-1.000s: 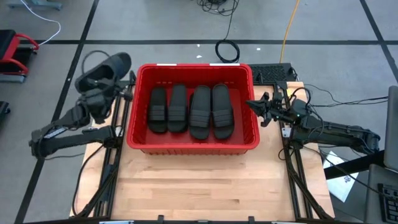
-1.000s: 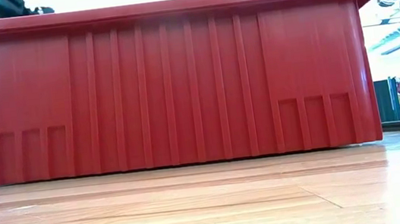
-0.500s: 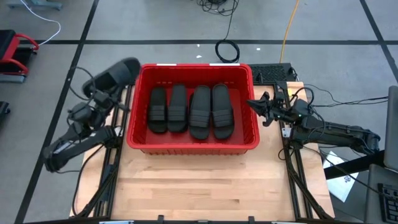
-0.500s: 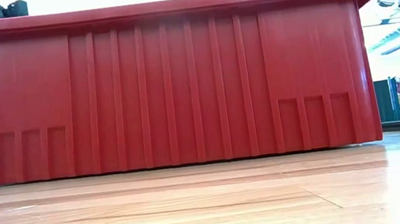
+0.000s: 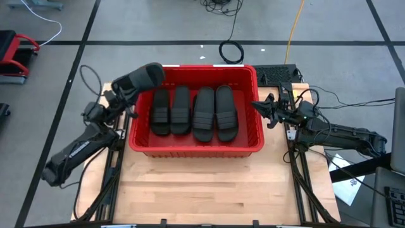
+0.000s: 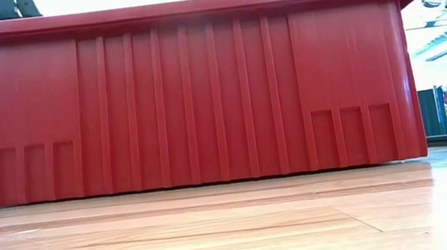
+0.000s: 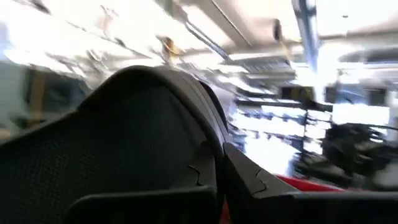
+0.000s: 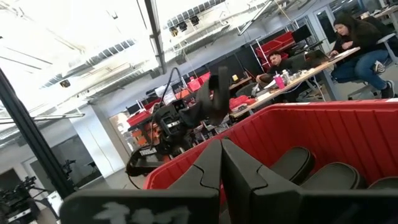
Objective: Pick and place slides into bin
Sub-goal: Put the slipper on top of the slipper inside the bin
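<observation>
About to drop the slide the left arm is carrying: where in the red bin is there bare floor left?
The red plastic bin has four black rubbery slides side by side, crowding the middle. Bare floor is the strip along the near wall and narrow margins by the left and right walls. The left gripper, holding a fifth black slide, is over the far-left corner.

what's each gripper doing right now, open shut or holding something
Left gripper: shut on a slide, held over the bin's far-left corner.
Right gripper: shut, empty, waiting beside the bin's right wall.
</observation>
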### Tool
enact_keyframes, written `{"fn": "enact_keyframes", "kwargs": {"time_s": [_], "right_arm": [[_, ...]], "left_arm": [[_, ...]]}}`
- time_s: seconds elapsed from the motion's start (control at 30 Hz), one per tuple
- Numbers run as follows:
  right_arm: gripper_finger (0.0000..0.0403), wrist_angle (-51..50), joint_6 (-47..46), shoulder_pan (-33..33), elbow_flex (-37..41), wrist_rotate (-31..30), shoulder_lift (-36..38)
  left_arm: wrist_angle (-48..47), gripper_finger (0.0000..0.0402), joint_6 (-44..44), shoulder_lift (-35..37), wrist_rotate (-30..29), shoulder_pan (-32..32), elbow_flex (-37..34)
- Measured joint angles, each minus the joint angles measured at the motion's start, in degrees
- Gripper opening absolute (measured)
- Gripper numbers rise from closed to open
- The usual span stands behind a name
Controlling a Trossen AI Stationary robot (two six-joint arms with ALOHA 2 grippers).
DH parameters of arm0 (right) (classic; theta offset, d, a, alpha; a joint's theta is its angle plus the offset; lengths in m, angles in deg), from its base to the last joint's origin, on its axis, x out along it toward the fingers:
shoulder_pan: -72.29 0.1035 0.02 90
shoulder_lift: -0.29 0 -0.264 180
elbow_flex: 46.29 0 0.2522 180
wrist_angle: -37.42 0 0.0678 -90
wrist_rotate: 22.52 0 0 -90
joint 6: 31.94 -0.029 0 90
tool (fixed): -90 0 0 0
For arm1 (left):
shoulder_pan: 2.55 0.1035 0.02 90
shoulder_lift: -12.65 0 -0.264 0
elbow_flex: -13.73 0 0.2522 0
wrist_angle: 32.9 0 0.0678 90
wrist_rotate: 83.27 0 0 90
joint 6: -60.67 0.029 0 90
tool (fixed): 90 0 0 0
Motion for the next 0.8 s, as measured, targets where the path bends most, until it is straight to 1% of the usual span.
{"fn": "enact_keyframes", "kwargs": {"time_s": [0.07,0.13,0.23,0.33,0.4,0.47,0.53,0.6,0.8], "right_arm": [[0.0,0.0,0.0,0.0,0.0,0.0,0.0],[0.0,0.0,0.0,0.0,0.0,0.0,0.0],[0.0,0.0,0.1,0.0,0.0,-0.2,0.0],[0.0,0.0,0.0,-0.3,0.0,-0.1,0.0],[0.0,0.0,0.0,-0.3,0.0,-0.1,0.0],[0.0,0.0,0.0,-0.3,0.0,-0.1,0.0],[0.0,0.0,0.0,-0.3,0.0,0.0,0.0],[0.0,0.0,0.0,-0.3,0.0,-0.1,0.0],[0.0,0.0,0.1,-0.3,0.0,0.0,0.0]], "left_arm": [[1.0,0.0,-3.4,-3.1,4.7,1.0,-0.2],[2.4,0.0,-4.4,-5.6,8.1,0.8,-0.3],[4.8,0.0,-5.9,-7.4,9.5,-0.7,-0.3],[5.3,0.0,-6.0,-7.5,10.9,-3.0,-0.3],[5.4,0.0,-7.2,-7.4,10.7,-5.4,-0.2],[5.5,0.0,-9.1,-7.4,10.5,-9.1,-0.2],[5.5,0.0,-10.0,-7.4,7.8,-14.3,-0.2],[5.3,0.0,-9.4,-7.4,3.0,-21.0,-0.2],[3.6,0.0,-1.2,-7.4,-17.9,-43.1,-0.2]]}}
